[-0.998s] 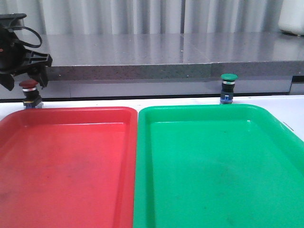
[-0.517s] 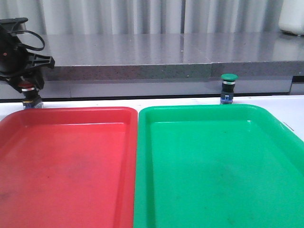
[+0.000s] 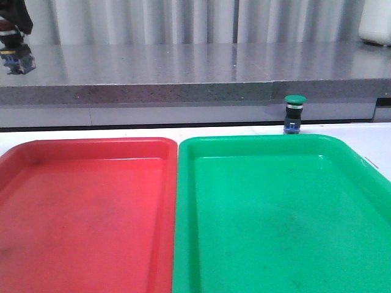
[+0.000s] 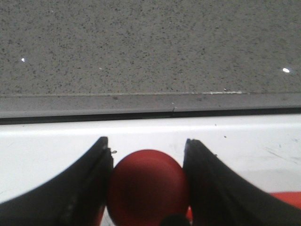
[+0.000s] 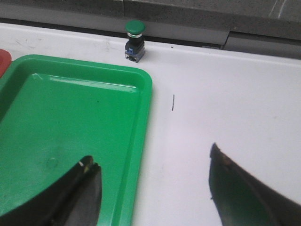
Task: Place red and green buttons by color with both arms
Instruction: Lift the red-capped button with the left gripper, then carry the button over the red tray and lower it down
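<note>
Two trays fill the near part of the front view, side by side with their long edges touching: the red tray (image 3: 85,207) on the left and the green tray (image 3: 281,213) on the right. Both rest on the white tabletop (image 3: 366,131).

Just beyond the far rim of the green tray, the green button (image 3: 295,113) stands upright on the tabletop, cap up, apart from the tray. The right wrist view shows it (image 5: 134,40) off the tray's far corner. The right gripper (image 5: 155,188) hangs above the green tray's edge with its fingers (image 5: 244,193) spread wide and holding nothing, well apart from the green button.

Farther back and at the upper left edge of the front view, the left gripper (image 3: 13,43) is raised clear of the tabletop. The left wrist view shows its fingers (image 4: 80,188) clamped against both sides of the red button (image 4: 148,186), cap toward the camera.
</note>
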Robot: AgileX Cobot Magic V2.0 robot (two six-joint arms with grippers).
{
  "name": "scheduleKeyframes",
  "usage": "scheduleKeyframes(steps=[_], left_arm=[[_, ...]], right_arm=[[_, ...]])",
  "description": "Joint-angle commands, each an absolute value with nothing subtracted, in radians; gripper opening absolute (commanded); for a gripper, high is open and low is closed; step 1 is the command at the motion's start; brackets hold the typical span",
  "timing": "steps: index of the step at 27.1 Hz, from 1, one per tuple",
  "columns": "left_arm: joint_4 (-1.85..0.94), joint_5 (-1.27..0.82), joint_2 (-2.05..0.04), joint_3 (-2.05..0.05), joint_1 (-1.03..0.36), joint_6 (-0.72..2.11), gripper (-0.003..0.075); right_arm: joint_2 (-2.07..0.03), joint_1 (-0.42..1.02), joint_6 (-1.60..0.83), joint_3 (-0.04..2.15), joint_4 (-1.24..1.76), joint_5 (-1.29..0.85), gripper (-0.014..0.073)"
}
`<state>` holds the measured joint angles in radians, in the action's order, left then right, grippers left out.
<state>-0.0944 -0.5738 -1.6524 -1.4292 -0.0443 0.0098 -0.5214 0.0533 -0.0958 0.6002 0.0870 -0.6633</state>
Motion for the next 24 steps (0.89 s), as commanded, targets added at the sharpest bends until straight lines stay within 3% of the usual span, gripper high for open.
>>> scheduleKeyframes(steps=[1,12,24], left_arm=[[-0.104,-0.54,-1.496,-1.373,-0.091,0.024,0.0249],[-0.113,-0.513,-1.258,-0.999,-0.336,0.043,0.0249],[-0.111,-0.209,-1.348,-0.803,-0.362,0.043,0.0249]], right_arm=[[-0.532,0.05,-0.104,0.633,0.082,-0.595,0.051],[-0.532,0.05,-0.104,0.633,0.082,-0.595,0.051],[-0.532,0.05,-0.104,0.633,0.082,-0.595,0.051]])
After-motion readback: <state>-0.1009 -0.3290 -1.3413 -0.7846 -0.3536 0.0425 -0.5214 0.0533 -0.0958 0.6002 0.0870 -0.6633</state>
